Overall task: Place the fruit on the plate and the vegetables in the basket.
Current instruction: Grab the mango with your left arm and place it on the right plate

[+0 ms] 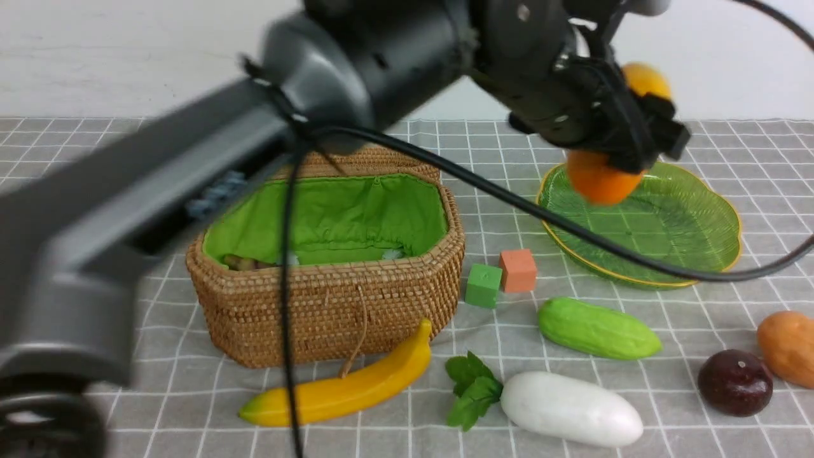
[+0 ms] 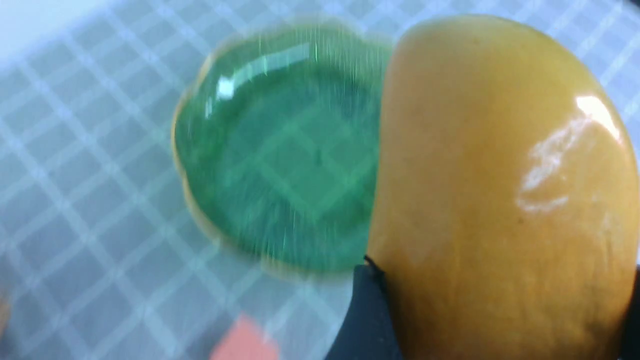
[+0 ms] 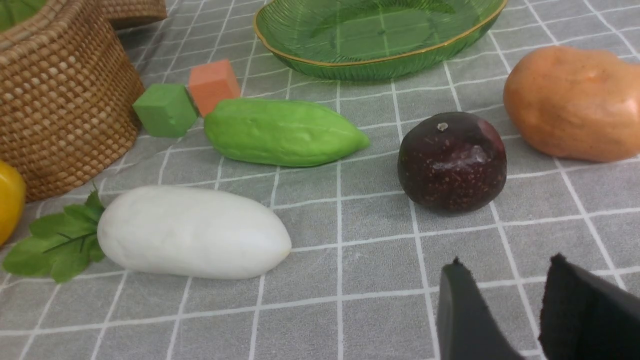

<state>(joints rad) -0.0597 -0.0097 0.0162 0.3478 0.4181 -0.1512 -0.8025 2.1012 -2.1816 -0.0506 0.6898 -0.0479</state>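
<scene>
While the mango point(image 1: 601, 181) is clamped between the fingers of the left gripper point(image 1: 636, 137), it is held above the left side of the green plate point(image 1: 693, 248). The right gripper point(image 3: 515, 312) is seen low over the checked cloth point(image 3: 350, 250), its fingers point(image 3: 465, 310) slightly apart with nothing between them, near the dark round fruit point(image 3: 452, 162). The banana point(image 1: 343, 388) is laid just before the basket point(image 1: 331, 305); the radish point(image 1: 569, 407), cucumber point(image 1: 598, 327) and potato point(image 1: 788, 346) are spread on the cloth.

You have bright, even light; your left wrist view smears, glare streaks the mango point(image 2: 500, 190), and the near arm point(image 1: 159, 172) blurs.
</scene>
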